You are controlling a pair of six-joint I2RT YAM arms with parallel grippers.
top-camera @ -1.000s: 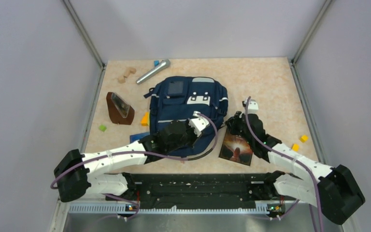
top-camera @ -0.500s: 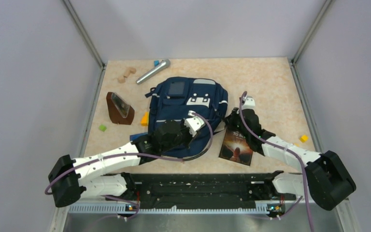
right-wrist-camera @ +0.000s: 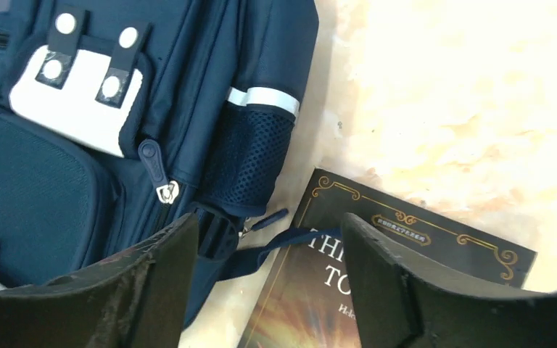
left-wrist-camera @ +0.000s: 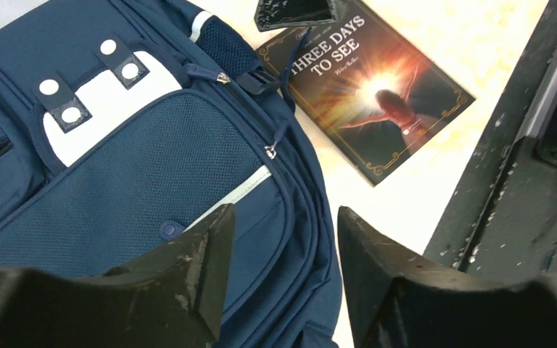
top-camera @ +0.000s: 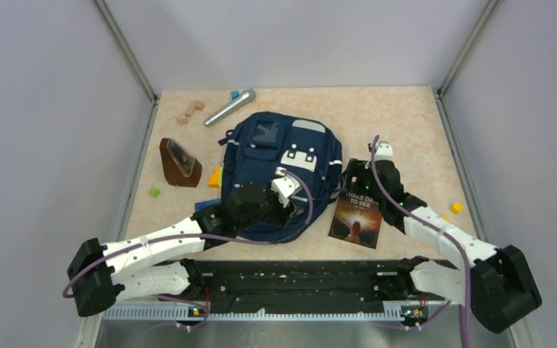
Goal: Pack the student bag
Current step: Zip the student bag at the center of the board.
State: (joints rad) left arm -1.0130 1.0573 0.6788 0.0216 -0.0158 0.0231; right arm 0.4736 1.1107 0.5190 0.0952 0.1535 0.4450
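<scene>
We see the student bag (top-camera: 279, 163) lying flat mid-table (top-camera: 399, 123), front side up, white patch (left-wrist-camera: 109, 109) showing. The left gripper (left-wrist-camera: 283, 225) is over the bag's lower front - fingers spread, nothing between them. The right gripper (right-wrist-camera: 268, 225) hovers at the bag's right edge, above the mesh side pocket (right-wrist-camera: 250, 156) and the top of a book (top-camera: 357, 215) - fingers also apart, gripping nothing. The book lies cover up just right of the bag, and a blue strap (right-wrist-camera: 290, 245) from the bag crosses its top corner. A silver microphone (top-camera: 229, 107) lies beyond the bag at far left, well apart from both grippers.
</scene>
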